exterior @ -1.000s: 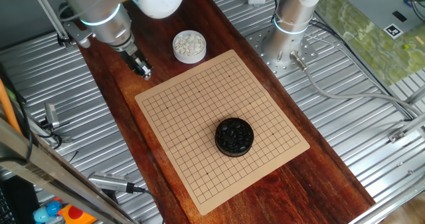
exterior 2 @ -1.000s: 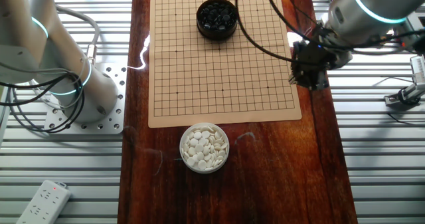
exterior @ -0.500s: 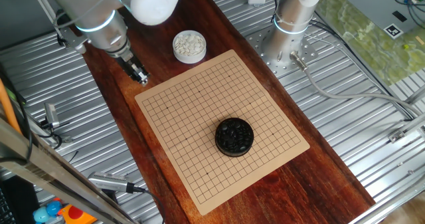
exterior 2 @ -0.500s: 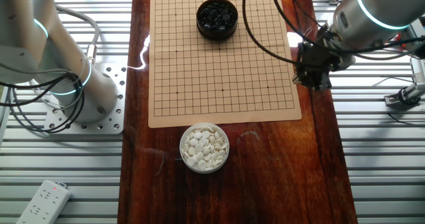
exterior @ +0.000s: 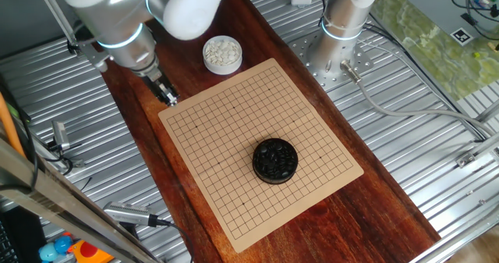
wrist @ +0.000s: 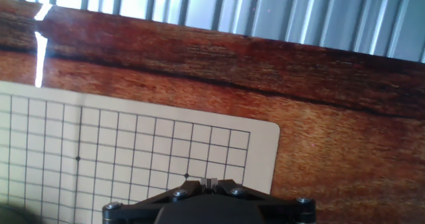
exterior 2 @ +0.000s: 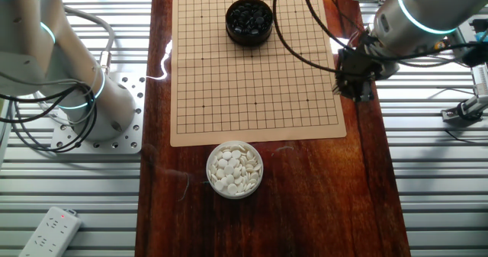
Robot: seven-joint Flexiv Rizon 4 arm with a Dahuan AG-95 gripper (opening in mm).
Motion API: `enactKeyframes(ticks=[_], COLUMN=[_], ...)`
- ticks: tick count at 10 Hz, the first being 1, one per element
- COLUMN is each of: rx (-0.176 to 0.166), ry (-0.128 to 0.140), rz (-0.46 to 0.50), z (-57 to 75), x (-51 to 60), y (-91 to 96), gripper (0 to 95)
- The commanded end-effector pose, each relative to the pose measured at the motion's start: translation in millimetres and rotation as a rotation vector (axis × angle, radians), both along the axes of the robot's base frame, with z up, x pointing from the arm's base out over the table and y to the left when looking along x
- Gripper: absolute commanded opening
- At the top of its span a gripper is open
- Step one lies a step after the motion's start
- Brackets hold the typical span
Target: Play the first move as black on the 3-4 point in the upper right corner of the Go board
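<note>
We hang our pincer (exterior 2: 355, 89) low over the corner of the board (exterior 2: 252, 81), seemingly to set a stone there, though we cannot tell whether it grips one, while the black stones (exterior: 274, 158) sit in their bowl on the board.

Board (exterior 2: 252, 66) grid lies open (only black-stone bowl (exterior 2: 248, 20) stands on it).

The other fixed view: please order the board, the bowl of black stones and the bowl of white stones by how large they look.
1. The board, by far the largest.
2. The bowl of white stones, slightly wider looking.
3. The bowl of black stones.
The two bowls look nearly alike, and the white one may lie nearer the camera, so their order is unsure.
</note>
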State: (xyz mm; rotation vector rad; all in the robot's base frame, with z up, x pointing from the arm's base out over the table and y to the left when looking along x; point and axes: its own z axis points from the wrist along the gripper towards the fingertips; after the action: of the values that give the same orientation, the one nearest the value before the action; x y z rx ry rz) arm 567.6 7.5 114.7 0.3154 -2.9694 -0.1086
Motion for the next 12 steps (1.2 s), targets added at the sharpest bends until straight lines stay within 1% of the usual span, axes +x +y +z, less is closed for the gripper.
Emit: enactKeyframes(ticks=[1, 3, 6, 9, 12], rx=[-0.003, -0.004, -0.012, -0.013, -0.015], ry=[-0.002, -0.015, -0.024, -0.028, -0.024], rz=[0.003, -0.006, -0.007, -0.009, -0.003], z=[-3.7, -17.5, -30.2, -36.6, -41.9], x=[-0.6, -2.6, -4.8, -7.3, -9.3], y=[0.3, 6.2, 10.2, 14.8, 18.1], gripper=[0.0, 0.0, 0.0, 0.0, 0.0])
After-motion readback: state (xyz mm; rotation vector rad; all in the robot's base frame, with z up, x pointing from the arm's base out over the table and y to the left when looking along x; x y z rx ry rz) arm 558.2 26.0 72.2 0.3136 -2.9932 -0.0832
